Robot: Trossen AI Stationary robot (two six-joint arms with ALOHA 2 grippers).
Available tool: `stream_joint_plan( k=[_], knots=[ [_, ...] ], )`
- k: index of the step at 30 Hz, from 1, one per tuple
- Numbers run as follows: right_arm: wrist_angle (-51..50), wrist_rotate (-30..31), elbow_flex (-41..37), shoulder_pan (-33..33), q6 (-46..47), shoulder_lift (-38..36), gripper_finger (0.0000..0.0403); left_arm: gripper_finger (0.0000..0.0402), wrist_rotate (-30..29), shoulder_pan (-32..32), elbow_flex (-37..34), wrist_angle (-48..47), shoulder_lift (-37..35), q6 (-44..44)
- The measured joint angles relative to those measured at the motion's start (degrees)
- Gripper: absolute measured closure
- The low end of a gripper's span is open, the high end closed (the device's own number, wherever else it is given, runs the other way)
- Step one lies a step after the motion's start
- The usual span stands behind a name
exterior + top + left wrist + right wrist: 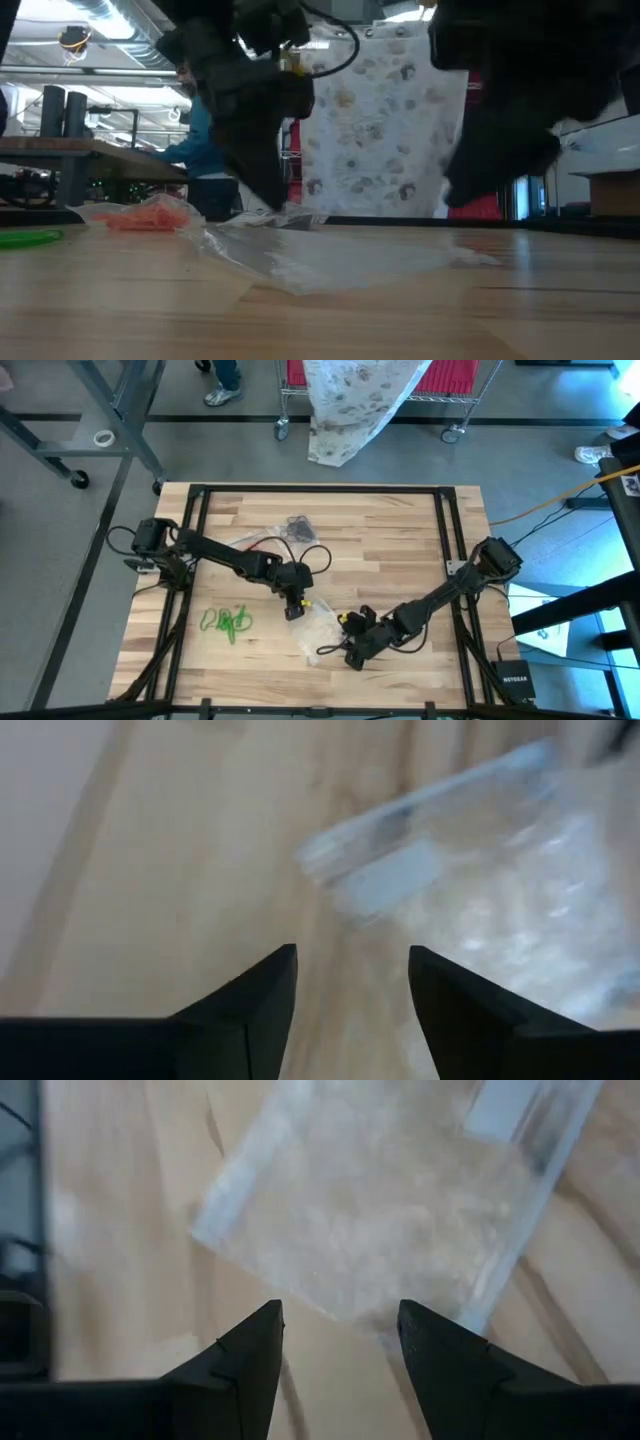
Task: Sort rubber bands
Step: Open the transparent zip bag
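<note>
A clear plastic bag (pixel 318 624) lies flat on the wooden table near its middle. My left gripper (pixel 293 609) stands at the bag's left edge, open, with bare wood between its fingers (pixel 352 952) and the bag (pixel 470 870) just ahead. My right gripper (pixel 346 651) hovers at the bag's near right corner, open too (pixel 340 1305), with the bag (pixel 370 1210) ahead of it. Green rubber bands (pixel 226 622) lie in a heap at the near left. Black rubber bands (pixel 297 525) lie toward the far edge. Orange-red rubber bands (pixel 150 217) show in the low view.
A second clear bag (pixel 252 541) lies near the left arm's forearm, with black cables looping over it. The table's black frame (pixel 445 530) runs along its edges. Bare wood lies at the far right and the near left corner.
</note>
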Motion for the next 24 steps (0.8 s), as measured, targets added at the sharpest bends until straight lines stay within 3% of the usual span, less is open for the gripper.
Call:
stream_joint_plan(
  k=[5, 14, 18, 24],
  knots=[
    [0.4, -0.4, 0.0, -0.1, -2.4, 3.8, 0.0210, 0.0215, 6.5, 1.6, 0.0, 2.8, 0.8, 1.9],
    [5.0, 3.8, 0.2, -0.1, -2.5, 8.1, 0.0210, 0.0215, 6.4, 2.0, 0.0, 5.1, 5.7, 3.2],
    [6.2, 8.0, 0.1, 0.0, -2.6, 9.0, 0.0210, 0.0215, 10.0, 1.7, 0.2, 5.9, 7.2, 1.9],
    [6.4, 10.5, 0.1, -0.1, -2.8, 9.8, 0.0210, 0.0217, 10.8, 0.1, 0.1, 9.1, 7.6, 1.8]
  ],
)
